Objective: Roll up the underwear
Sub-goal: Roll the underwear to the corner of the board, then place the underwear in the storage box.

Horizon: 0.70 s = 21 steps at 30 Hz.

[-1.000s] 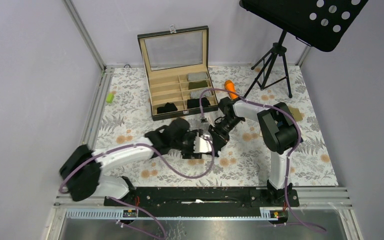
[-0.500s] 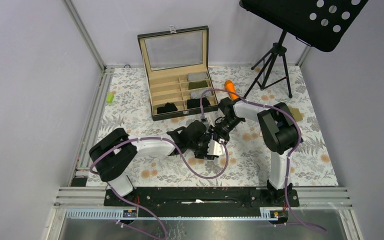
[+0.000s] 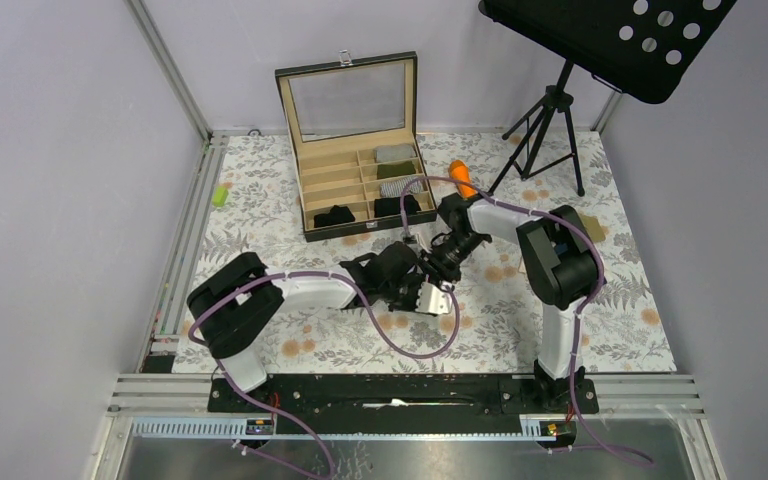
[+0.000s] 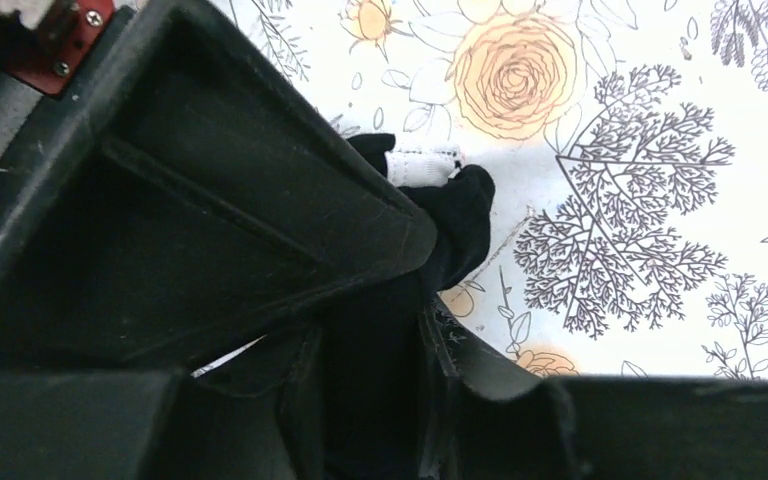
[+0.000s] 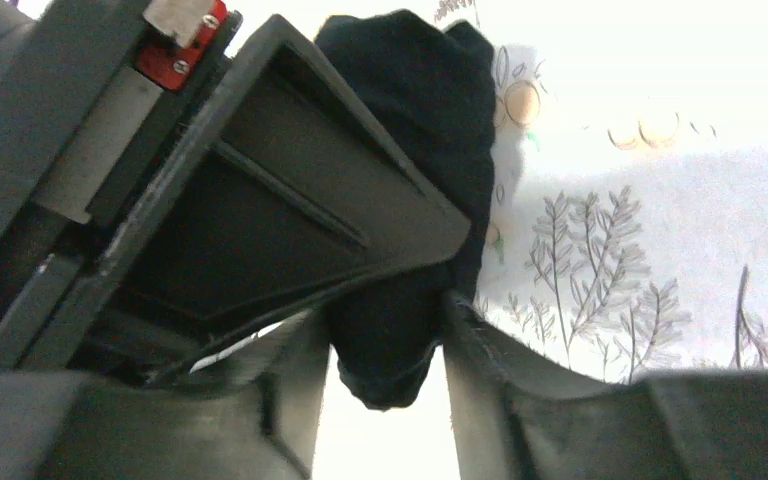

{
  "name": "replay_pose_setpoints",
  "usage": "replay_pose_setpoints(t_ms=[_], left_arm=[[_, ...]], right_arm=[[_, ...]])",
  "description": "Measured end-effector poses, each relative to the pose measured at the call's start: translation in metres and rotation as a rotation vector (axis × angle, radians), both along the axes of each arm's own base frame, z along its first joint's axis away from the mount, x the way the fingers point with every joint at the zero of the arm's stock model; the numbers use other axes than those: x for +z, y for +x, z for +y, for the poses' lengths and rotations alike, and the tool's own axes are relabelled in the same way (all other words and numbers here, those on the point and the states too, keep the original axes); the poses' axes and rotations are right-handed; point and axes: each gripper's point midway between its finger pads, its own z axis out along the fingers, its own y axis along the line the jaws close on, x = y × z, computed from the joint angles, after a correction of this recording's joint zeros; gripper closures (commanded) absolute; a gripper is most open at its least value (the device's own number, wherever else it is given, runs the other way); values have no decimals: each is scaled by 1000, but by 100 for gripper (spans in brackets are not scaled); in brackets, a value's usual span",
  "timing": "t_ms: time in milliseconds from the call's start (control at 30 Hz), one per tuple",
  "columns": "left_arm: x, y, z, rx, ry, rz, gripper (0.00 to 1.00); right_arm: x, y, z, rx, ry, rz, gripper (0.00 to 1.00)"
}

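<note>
Gripping the dark underwear [image 4: 463, 212] in both left hand [image 4: 428, 300] and right hand [image 5: 390, 325] at the counter [image 4: 660, 100]; seemingly mid-roll, box [image 3: 358, 172] already partly filled.

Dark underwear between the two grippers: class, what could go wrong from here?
1. The dark underwear is bunched between the fingers of the right gripper, with a loose end beyond them; it may slip out or unroll.
2. At the left gripper, an end with a white tag pokes free, so the roll might come out uneven.
3. Seen from above, both grippers sit very close together; their fingers could collide.
</note>
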Motion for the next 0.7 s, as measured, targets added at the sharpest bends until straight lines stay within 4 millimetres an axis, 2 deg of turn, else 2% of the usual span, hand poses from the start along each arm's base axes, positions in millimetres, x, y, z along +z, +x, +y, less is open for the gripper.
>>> replay_pose_setpoints(t_ms=[67,167,267,333,400,467,533,633,700], left_arm=[[3,1,-1,1,-6,14,100],[9,8,4,34,3,58,100],[25,22,10,87,-5,100,100],[47,37,12,125,-32,107,100],[70,54,12,160,-67,93,100],[99,77,14,196,-113,62,100],[127,107,23,244,-157,9,100],[158,153,49,334,-191,-71,100],[174,188,72,406,-198,-120,100]], right_arm=[[7,3,-4,2,-18,5,23],[32,20,-17,-41,-29,23,14],[65,52,-40,-141,-5,-11,2],[89,69,-62,-229,17,-59,0],[111,76,-83,-315,22,-108,1],[130,74,-97,-376,23,-163,1],[142,62,-102,-412,10,-209,1],[147,41,-109,-448,-39,-243,1],[143,35,-112,-460,-66,-244,1]])
